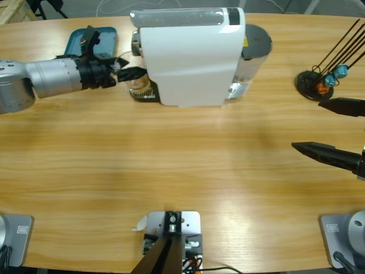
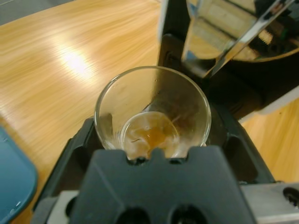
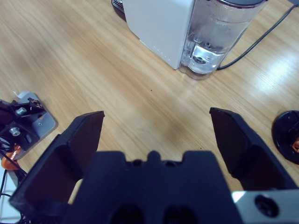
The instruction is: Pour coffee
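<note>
Left end effector (image 2: 152, 140) is clamping small clear glass cup (image 2: 153, 109) of pale brown coffee (image 2: 152, 136) under white machine (image 1: 191, 57); fragile, slippery, holding mid-wall. Right end effector (image 3: 156, 135) is gaping empty.

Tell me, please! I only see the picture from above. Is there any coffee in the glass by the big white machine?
Observer: Yes. The left wrist view shows the glass holding a little pale brown coffee at its bottom.
Operator: Is it being held?
Observer: The left claw has a jaw on each side, seemingly touching the glass.
Operator: Does the machine have water?
Observer: The right wrist view shows some water low in the clear water tank.
</note>
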Tool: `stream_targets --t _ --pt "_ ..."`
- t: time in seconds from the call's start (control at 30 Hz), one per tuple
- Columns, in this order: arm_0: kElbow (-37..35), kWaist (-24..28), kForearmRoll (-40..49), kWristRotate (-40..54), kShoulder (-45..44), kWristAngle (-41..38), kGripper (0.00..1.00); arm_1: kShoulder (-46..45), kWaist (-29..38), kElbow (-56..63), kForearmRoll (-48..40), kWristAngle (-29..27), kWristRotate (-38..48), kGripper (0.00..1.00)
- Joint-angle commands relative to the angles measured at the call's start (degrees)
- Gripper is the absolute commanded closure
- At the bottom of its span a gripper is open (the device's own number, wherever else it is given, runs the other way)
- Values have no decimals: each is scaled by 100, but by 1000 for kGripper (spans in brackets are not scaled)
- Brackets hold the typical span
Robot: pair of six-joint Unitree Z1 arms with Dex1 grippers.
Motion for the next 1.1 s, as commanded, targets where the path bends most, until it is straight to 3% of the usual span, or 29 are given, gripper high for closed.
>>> stream_targets --t 0.03,0.17,0.37,0.57,1.1 --pt "795 489 -84 3 -551 819 418 17 54 130 78 65 -78 0" --pt "999 663 -72 3 -971 1265 418 24 54 132 76 65 -78 0" --pt "930 1482 -63 3 -1435 1369 418 36 53 130 72 72 -78 0" --pt "375 2099 -60 11 -935 1323 418 18 53 125 72 77 -78 0" --pt "-685 1869 -77 -119 578 1009 418 17 54 123 64 82 -78 0"
